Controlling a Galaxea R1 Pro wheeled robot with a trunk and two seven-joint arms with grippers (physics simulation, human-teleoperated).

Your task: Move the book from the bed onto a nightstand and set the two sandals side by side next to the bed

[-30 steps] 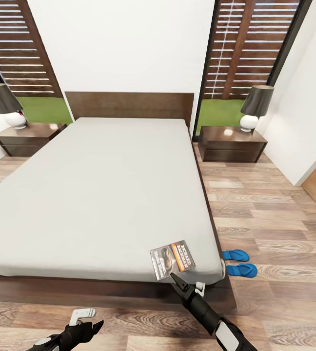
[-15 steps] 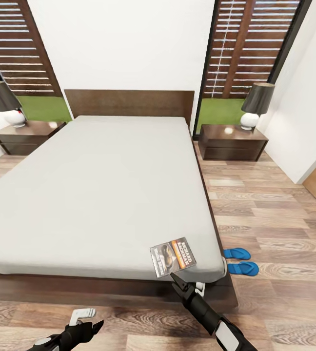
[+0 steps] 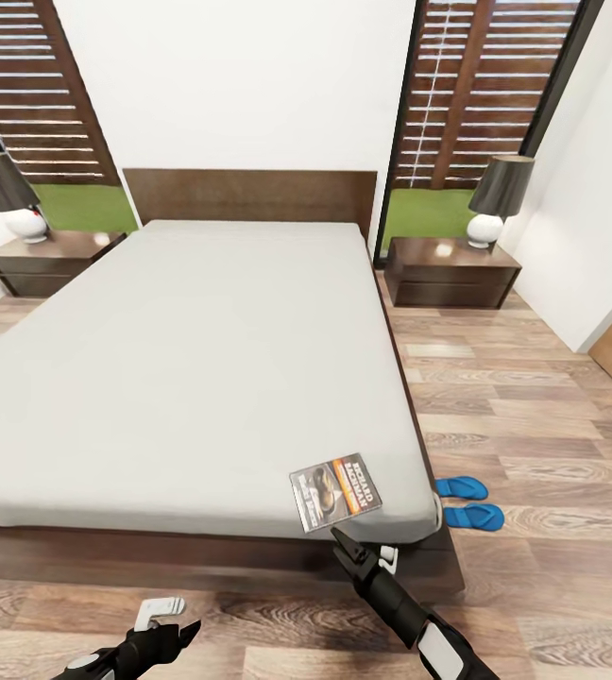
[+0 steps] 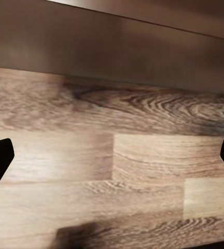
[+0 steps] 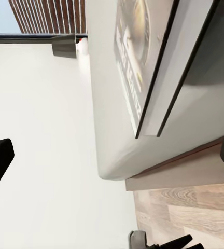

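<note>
Right gripper: while it is hanging with fingers spread wide, my right gripper (image 3: 336, 535) is pointing at the book (image 3: 335, 492) just ahead.
Left gripper: my left gripper (image 3: 176, 627) is gaping wide over floor (image 4: 112, 171).

the book (image 3: 335, 492) on the bed (image 3: 193, 359) carries white cover lettering, "richard bachman", only partly legible in the head view; part of the title, "marsz", can also be read.

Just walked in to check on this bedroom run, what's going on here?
The robot stands at the foot of the bed. Its right gripper reaches toward the book, which lies at the mattress's near corner, not yet grasped. The left gripper hangs open and low over the wood floor. The two sandals lie side by side on the floor beside the bed. Both nightstands carry a lamp.
</note>
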